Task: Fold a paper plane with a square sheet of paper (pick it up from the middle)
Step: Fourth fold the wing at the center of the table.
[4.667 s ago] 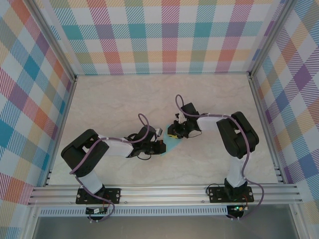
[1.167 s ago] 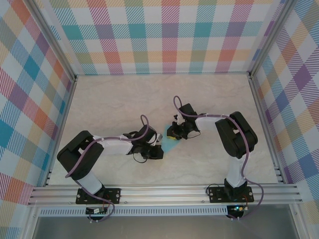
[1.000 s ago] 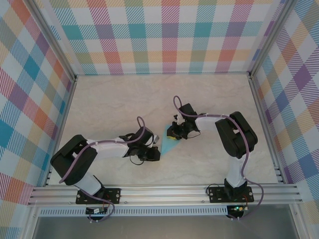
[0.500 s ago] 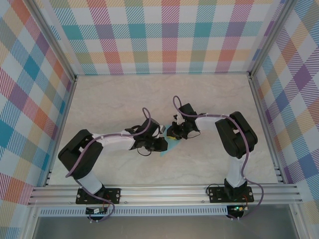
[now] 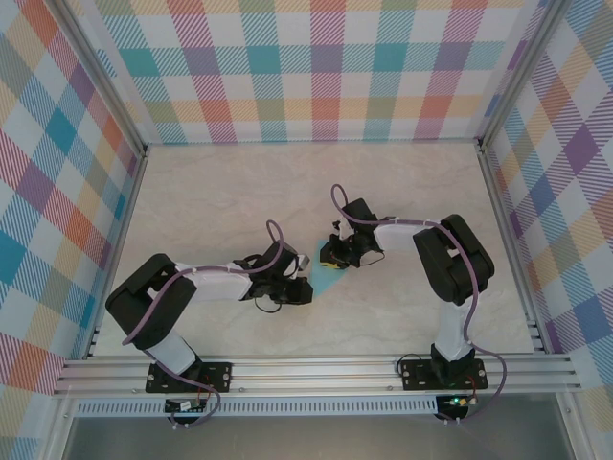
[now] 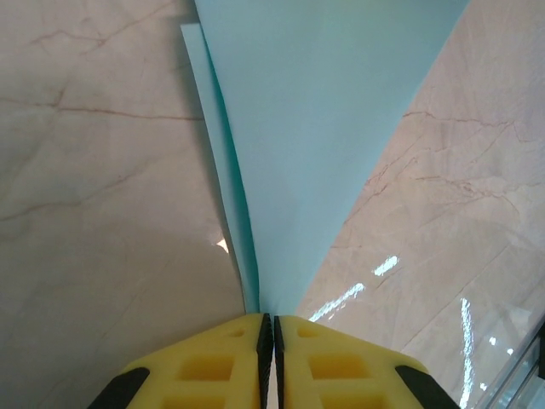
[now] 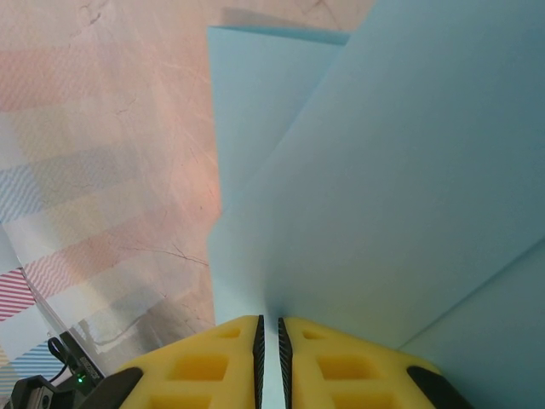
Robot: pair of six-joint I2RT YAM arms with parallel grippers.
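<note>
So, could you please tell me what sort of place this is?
Probably a lab robot test cell: an aluminium frame encloses a marble-look table, plaid panels line the walls, left arm and right arm bolt to its rail.

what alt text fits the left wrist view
The left gripper is at the narrow tip of a folded light blue paper, with nearly shut yellow fingers at the bottom edge. The paper widens away from the camera, a second layer showing on its left, over a glossy marble-look table.
</note>
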